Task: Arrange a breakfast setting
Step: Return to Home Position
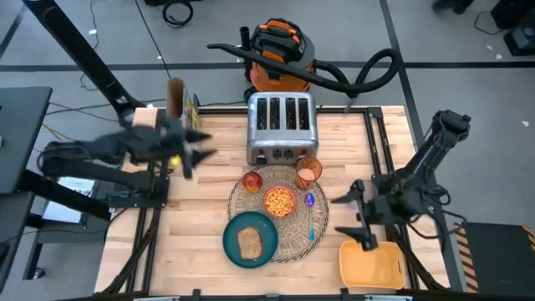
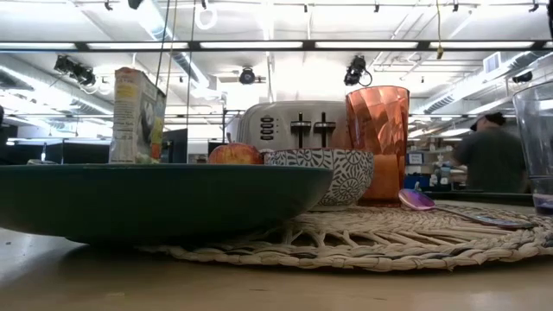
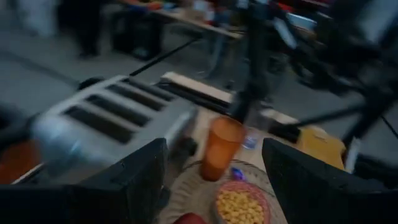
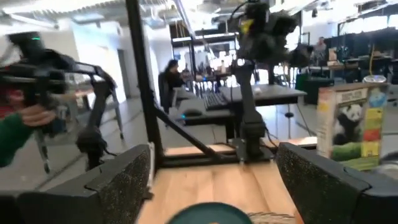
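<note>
A round woven placemat [image 1: 292, 230] lies at the table's middle. On it stand a dark teal plate [image 1: 234, 238] with a toast slice [image 1: 249, 242], a small bowl [image 1: 280, 201] of yellow cereal, a red-yellow apple [image 1: 252, 181], a translucent orange cup [image 1: 308, 171] and a blue spoon [image 1: 310, 211]. My left gripper [image 1: 203, 145] is open and empty in the air left of the toaster; its wrist view looks at the cup [image 3: 221, 148] and bowl [image 3: 241, 205]. My right gripper [image 1: 347, 216] is open and empty, right of the placemat.
A chrome four-slot toaster [image 1: 282, 125] stands behind the placemat. A cereal box [image 1: 185, 104] stands upright at the far left. A yellow tray [image 1: 372, 264] lies at the near right. A person [image 2: 492, 155] stands in the room behind.
</note>
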